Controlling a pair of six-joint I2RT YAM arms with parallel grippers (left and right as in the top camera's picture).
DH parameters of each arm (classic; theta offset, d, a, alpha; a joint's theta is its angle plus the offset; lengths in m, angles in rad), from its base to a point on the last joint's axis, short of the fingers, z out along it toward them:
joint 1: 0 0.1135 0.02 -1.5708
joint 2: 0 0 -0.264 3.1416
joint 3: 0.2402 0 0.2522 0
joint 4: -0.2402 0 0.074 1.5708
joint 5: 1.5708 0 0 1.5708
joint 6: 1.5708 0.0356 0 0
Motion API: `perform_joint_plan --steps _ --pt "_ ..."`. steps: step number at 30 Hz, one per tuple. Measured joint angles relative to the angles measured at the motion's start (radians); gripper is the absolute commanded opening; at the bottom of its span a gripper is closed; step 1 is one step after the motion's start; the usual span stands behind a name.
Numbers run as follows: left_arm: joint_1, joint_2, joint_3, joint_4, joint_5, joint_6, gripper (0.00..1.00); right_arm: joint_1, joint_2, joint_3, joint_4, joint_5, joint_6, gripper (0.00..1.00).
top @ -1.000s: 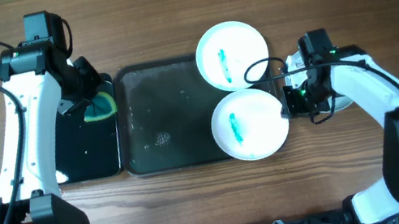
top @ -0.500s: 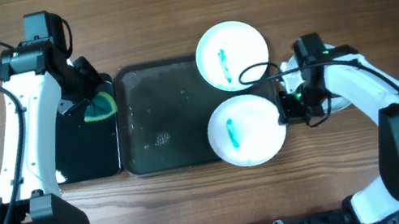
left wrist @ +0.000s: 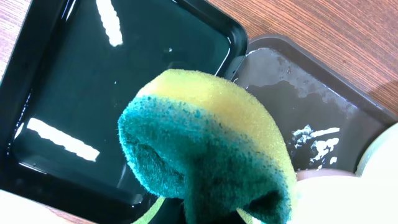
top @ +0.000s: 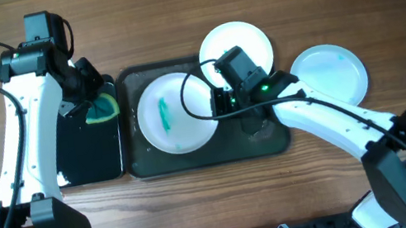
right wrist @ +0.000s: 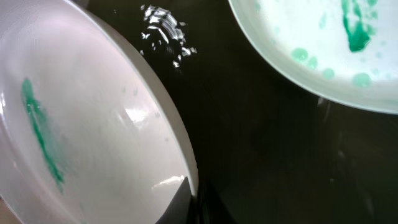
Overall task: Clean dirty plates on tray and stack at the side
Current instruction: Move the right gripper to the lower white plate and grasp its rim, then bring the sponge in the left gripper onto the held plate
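One smeared plate (top: pixel 174 115) is held up over the left half of the large dark tray (top: pixel 275 141). My right gripper (top: pixel 222 102) is shut on that plate's right rim. In the right wrist view the rim (right wrist: pixel 93 137) sits between the fingers (right wrist: pixel 194 202). A second smeared plate (top: pixel 244 39) overlaps the tray's back right corner, partly under my arm; it also shows in the right wrist view (right wrist: pixel 323 43). A third plate (top: pixel 330 75), with only a faint tint, rests on the table at the right. My left gripper (top: pixel 95 106) is shut on a green-yellow sponge (left wrist: pixel 205 149).
A smaller black tray (top: pixel 89 155) holding water lies left of the large tray, under the sponge; it also shows in the left wrist view (left wrist: pixel 124 81). The large tray's floor is wet (right wrist: pixel 267 143). The right arm's cable loops over the held plate.
My right gripper has lifted the front plate and carried it left from the tray's right edge over the tray. The third plate at the right is now uncovered. The left arm has not moved.
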Motion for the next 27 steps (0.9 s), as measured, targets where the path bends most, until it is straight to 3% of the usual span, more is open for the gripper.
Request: perform_joint_plan --steps 6,12,15,17,18,21,27 --pt "0.000 0.000 0.000 0.000 0.000 0.000 0.04 0.003 0.120 0.001 0.047 0.027 0.063 0.04" --pt "0.000 0.000 0.000 0.000 0.000 0.000 0.04 0.003 0.171 0.001 0.055 0.024 0.060 0.21" --pt "0.000 0.000 0.000 0.000 0.000 0.000 0.04 0.002 0.172 0.011 0.053 0.020 0.035 0.24" --pt "0.000 0.000 0.000 0.000 0.000 0.005 0.04 -0.001 0.172 0.015 0.051 0.018 0.017 0.23" --pt "0.000 0.000 0.000 0.000 0.000 0.019 0.04 -0.011 0.172 0.017 0.050 0.017 0.002 0.15" --pt "-0.001 0.000 0.000 0.002 0.012 0.057 0.04 -0.031 0.189 0.020 0.071 -0.003 -0.017 0.05" --pt "-0.035 0.000 -0.002 0.028 0.056 0.120 0.04 -0.041 0.225 0.038 0.103 -0.066 -0.030 0.04"
